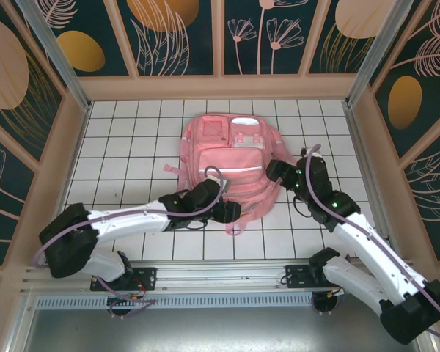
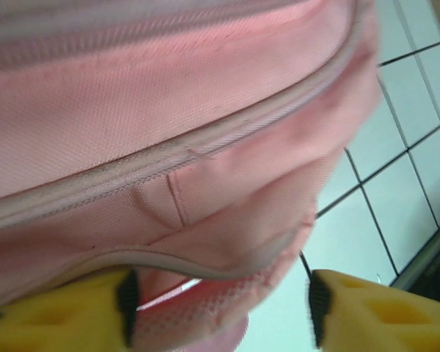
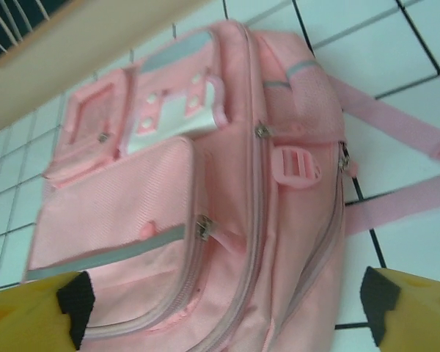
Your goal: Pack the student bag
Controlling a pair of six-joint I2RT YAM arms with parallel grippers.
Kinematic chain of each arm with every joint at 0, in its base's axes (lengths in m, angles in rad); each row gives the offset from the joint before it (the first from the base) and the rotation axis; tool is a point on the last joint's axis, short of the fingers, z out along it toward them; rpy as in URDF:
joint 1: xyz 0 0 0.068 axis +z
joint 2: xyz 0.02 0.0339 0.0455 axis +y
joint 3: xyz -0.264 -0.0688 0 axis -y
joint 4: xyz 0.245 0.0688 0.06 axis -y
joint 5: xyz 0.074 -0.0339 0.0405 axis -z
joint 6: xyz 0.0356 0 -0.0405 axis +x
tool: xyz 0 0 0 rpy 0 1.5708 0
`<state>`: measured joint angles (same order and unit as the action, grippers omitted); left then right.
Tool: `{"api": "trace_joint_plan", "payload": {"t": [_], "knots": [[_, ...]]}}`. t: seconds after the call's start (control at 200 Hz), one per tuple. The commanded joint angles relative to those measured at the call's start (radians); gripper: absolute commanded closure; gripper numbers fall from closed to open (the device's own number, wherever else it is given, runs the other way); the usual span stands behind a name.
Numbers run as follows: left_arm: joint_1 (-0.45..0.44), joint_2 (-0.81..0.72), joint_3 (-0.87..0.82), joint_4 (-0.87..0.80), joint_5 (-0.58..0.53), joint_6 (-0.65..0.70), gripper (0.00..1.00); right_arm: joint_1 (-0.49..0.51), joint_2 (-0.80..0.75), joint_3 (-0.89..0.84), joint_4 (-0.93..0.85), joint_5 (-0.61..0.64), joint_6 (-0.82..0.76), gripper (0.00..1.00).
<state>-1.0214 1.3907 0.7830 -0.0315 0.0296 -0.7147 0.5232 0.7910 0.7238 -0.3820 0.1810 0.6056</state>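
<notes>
The student bag (image 1: 231, 158) is a pink backpack lying flat on the white tiled table, front pockets facing up. My left gripper (image 1: 231, 213) is at the bag's near edge. In the left wrist view its yellow fingers stand wide apart, open (image 2: 220, 308), with the bag's (image 2: 169, 110) pink hem and mesh lying between them and a gap on the right side. My right gripper (image 1: 276, 173) hovers at the bag's right side, open (image 3: 220, 312) above the bag (image 3: 169, 213). A zipper pull (image 3: 204, 227) sits on the front pocket seam, and the zippers look closed.
Two pink straps (image 3: 396, 125) trail off the bag onto the tiles. A loose pink strap end (image 1: 235, 227) lies near the left gripper. Wooden walls (image 1: 220, 86) fence in the table, with a metal rail (image 1: 220, 275) along the near edge.
</notes>
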Motion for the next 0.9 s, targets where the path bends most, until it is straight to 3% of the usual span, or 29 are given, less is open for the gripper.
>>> {"api": "trace_joint_plan", "payload": {"t": [0.0,0.075,0.11,0.22,0.295,0.355,0.415,0.46,0.53,0.601,0.706,0.796,0.896], "knots": [[0.027,-0.197,-0.026,0.016,-0.077,0.143,0.01,0.017,-0.122,-0.037,0.097,0.065,-0.084,0.01],[0.067,-0.312,-0.028,0.012,-0.069,0.206,0.01,0.017,-0.168,-0.024,0.111,0.134,-0.084,0.01],[0.090,-0.366,-0.024,-0.002,-0.118,0.221,0.01,0.017,-0.170,0.000,0.112,0.158,-0.088,0.01],[0.112,-0.515,-0.016,-0.018,-0.576,0.214,0.01,0.016,-0.117,0.117,0.061,0.328,-0.048,0.01],[0.120,-0.585,-0.113,0.177,-0.825,0.383,0.01,0.012,-0.069,0.193,0.020,0.431,0.001,0.01],[0.143,-0.598,-0.210,0.416,-0.965,0.623,0.01,0.009,-0.051,0.195,0.117,0.405,-0.131,0.01],[0.175,-0.571,-0.319,0.681,-1.029,0.896,0.01,0.009,-0.042,0.158,0.239,0.385,-0.264,0.01],[0.243,-0.541,-0.348,0.749,-1.009,0.941,0.01,0.008,-0.038,0.105,0.355,0.341,-0.398,0.01],[0.387,-0.516,-0.351,0.659,-0.870,0.855,0.01,0.001,-0.030,0.012,0.525,0.187,-0.652,0.01],[0.561,-0.465,-0.411,0.705,-0.747,0.801,0.01,-0.033,-0.013,-0.079,0.704,0.110,-0.766,0.01],[0.747,-0.346,-0.542,0.936,-0.598,0.740,0.01,-0.140,-0.002,-0.215,0.906,0.017,-0.814,0.01],[0.896,-0.273,-0.574,0.945,-0.432,0.557,0.01,-0.291,0.029,-0.283,0.957,0.072,-0.702,0.01],[0.929,-0.186,-0.581,0.953,-0.405,0.580,0.01,-0.491,0.068,-0.390,1.004,-0.046,-0.614,0.01]]}}
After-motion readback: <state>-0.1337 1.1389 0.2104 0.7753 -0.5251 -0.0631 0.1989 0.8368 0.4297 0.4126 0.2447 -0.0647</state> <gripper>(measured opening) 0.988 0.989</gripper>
